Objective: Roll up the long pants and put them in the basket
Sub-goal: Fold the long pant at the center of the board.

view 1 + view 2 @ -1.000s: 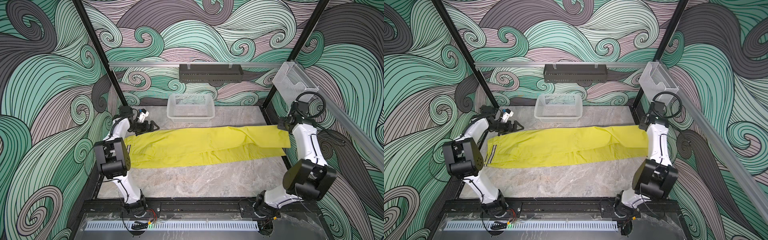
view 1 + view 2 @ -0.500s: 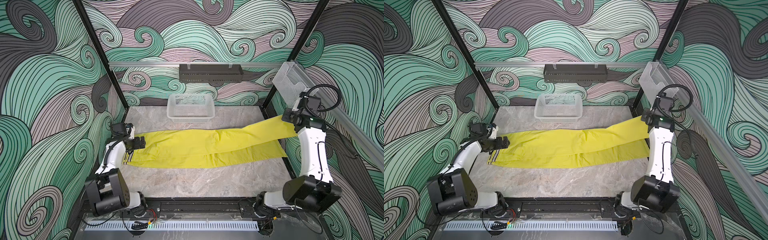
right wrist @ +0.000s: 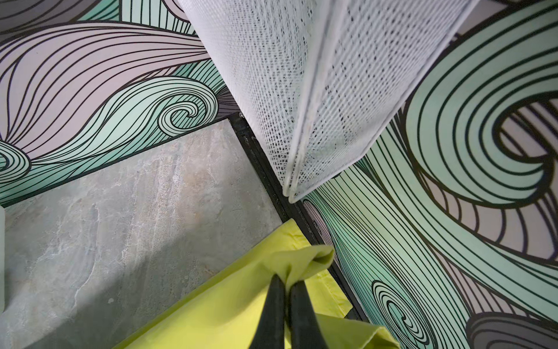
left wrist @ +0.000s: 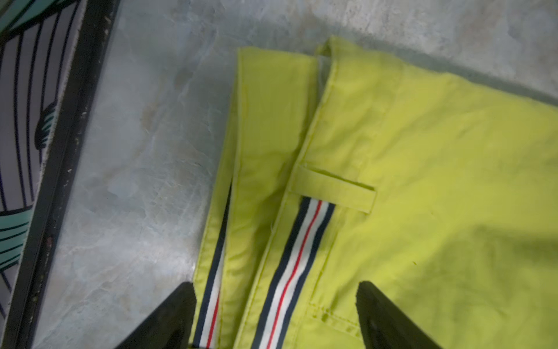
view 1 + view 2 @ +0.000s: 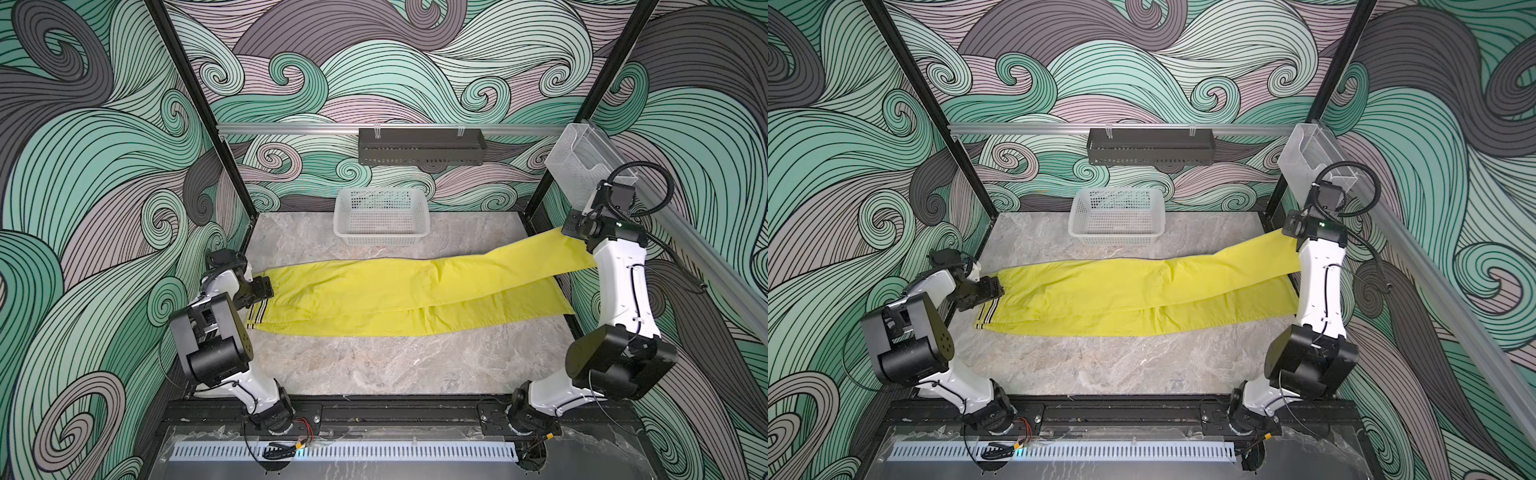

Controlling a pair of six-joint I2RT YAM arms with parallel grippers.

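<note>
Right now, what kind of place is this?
Likely a robot lab cell, not a home: left arm and right arm mounted at a marble-look table, black frame post, wave-print wall, long pants spread between them.

The right gripper (image 3: 287, 282) has its two dark jaws pinched together on a bunched fold of the long pants (image 3: 229, 311); more yellow-green cloth spreads beneath them over the grey marbled bench (image 3: 120, 211); a white mesh container (image 3: 302, 90) hangs above the bench's black edge rail (image 3: 262, 163); swirl-patterned walls (image 3: 453, 181) stand behind.
</note>
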